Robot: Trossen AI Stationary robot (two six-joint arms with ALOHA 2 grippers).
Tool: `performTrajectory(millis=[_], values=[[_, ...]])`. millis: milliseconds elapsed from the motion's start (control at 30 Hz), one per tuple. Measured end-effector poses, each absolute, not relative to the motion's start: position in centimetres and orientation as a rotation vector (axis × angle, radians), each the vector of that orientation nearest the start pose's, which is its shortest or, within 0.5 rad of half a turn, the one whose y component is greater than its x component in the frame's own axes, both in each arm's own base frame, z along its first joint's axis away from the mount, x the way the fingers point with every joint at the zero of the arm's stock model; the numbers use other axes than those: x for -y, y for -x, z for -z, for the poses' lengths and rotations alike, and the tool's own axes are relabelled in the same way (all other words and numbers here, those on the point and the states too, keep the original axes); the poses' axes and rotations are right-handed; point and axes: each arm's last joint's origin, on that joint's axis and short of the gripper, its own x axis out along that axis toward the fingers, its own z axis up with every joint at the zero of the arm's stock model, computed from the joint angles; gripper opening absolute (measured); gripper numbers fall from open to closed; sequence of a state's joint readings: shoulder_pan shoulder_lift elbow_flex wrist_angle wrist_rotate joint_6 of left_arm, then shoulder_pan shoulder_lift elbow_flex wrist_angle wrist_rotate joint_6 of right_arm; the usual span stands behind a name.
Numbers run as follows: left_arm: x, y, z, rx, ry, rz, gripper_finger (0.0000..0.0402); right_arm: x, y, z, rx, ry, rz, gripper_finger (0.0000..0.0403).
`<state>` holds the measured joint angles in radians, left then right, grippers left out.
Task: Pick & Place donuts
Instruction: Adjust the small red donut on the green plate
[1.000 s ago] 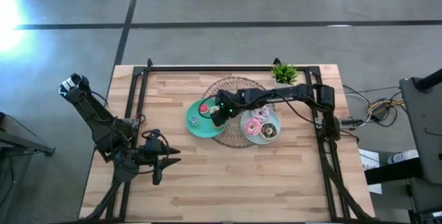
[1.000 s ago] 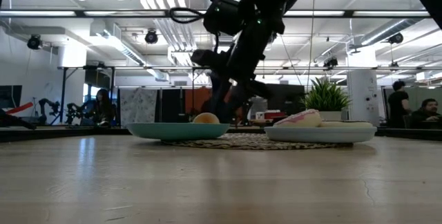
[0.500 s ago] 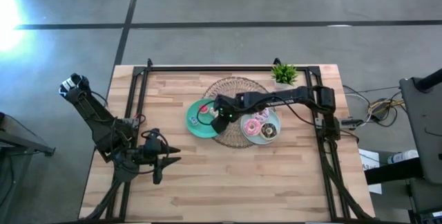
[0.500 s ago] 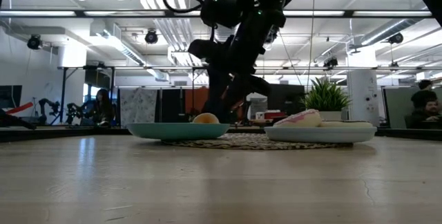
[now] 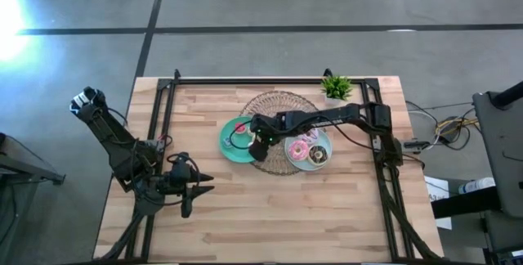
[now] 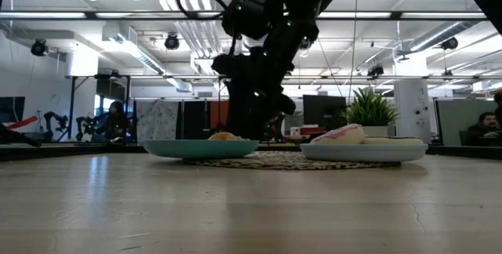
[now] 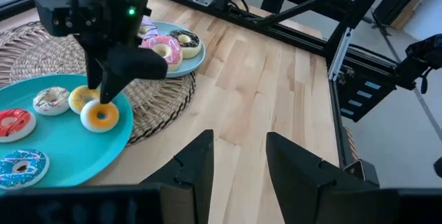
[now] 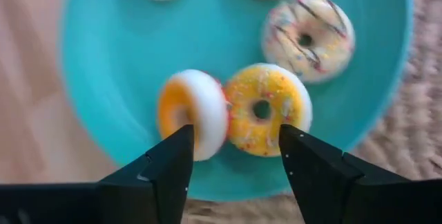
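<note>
My right gripper (image 5: 258, 149) (image 8: 235, 131) hangs open over the near right part of the teal plate (image 5: 225, 147), fingers pointing down. Just beyond its fingertips a yellow-and-white donut (image 8: 192, 115) (image 7: 101, 115) shows blurred on the plate. Beside that one lie a yellow sprinkled donut (image 8: 266, 110), a white sprinkled one (image 8: 308, 37), a red one (image 7: 14, 122) and a blue one (image 7: 21, 163). The pink (image 7: 163, 48), chocolate (image 7: 184, 39) and lilac-white donuts lie on the light-blue plate (image 5: 326, 157). My left gripper (image 7: 239, 137) waits open near the table's left near side.
Both plates rest on a round woven mat (image 5: 282, 105) at mid-table. A small green plant (image 5: 336, 86) stands at the far edge to the right. A black frame (image 5: 167, 101) borders the table. Bare wood (image 5: 270, 216) lies toward the near edge.
My right gripper has moved a little toward the near edge and down over the teal plate. In the low view the yellow mound on that plate shows lower and flatter than before.
</note>
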<state>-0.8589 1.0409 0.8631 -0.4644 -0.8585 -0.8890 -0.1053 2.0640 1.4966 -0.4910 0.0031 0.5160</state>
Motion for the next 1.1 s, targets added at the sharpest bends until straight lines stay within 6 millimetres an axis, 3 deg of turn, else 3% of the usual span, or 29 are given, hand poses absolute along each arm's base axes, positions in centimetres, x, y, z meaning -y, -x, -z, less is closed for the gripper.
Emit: performTrajectory(millis=[533,733,800,900,1000,1100], values=[[14.3,-15.2,-29.5,-0.380,0.365,-0.176,0.0108,1.7,-44.6,-19.3,-0.906,-0.591,0.166,0.0205],[13.9,-15.4,-29.3,-0.385,0.410,-0.211,0.0108,-1.8,-43.3,-24.1,-0.824,-0.506,0.184,0.0191],[13.4,-15.5,-29.0,-0.399,0.441,-0.258,0.0108,-2.8,-42.0,-24.5,-0.866,-0.475,0.277,0.0185],[12.1,-16.1,-28.6,-0.428,0.463,-0.339,0.0108,-2.7,-40.6,-23.8,-0.952,-0.490,0.365,0.0181],[10.1,-17.6,-28.4,-0.490,0.425,-0.370,0.0108,-2.4,-39.7,-24.1,-0.987,-0.513,0.415,0.0180],[7.5,-19.6,-28.2,-0.565,0.400,-0.354,0.0108,-3.4,-39.1,-24.7,-1.001,-0.504,0.404,0.0181]])
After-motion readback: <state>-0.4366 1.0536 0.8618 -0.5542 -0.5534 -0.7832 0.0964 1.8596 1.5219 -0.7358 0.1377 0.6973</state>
